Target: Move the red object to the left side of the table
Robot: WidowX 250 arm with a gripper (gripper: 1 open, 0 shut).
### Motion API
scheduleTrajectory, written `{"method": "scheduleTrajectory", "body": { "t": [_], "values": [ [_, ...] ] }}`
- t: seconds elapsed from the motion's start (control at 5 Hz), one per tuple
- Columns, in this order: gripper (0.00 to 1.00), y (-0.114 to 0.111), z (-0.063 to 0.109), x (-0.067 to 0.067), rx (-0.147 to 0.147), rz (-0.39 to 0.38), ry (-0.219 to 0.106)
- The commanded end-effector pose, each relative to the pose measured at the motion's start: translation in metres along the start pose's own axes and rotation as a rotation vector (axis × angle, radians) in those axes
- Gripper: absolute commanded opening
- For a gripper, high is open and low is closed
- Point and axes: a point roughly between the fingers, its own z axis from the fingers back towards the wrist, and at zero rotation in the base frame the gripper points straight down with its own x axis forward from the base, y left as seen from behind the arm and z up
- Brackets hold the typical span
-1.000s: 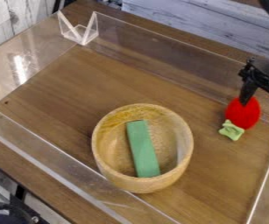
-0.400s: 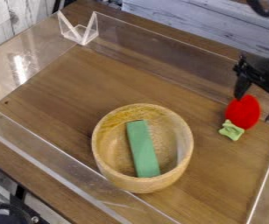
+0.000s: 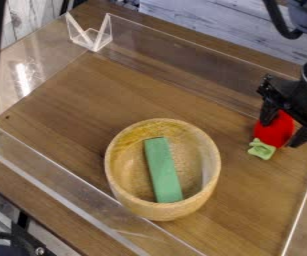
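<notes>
Black metal gripper (image 3: 284, 118) straddles red rounded strawberry toy (image 3: 273, 132), frame right; grip unclear, centre fingers before squeezing.

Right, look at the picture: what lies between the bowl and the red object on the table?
Only bare brown tabletop shows between the bowl and the red object with its green end, in the camera view.

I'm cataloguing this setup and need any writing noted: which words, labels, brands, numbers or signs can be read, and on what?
None can be read: no lettering shows on the red object, the green block, the wooden bowl or the tabletop. The dark jaws show none either.
</notes>
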Motion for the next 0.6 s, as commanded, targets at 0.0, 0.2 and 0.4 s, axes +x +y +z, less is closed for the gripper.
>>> {"method": "scheduleTrajectory", "body": {
  "t": [0.0, 0.2, 0.4],
  "values": [
    [0.0, 0.01, 0.035, 0.008, -0.023, 0.02, -0.08],
    [0.0, 0.019, 0.057, 0.005, -0.03, 0.033, -0.125],
    [0.0, 0.035, 0.076, 0.0, -0.036, 0.059, -0.16]
  ]
}}
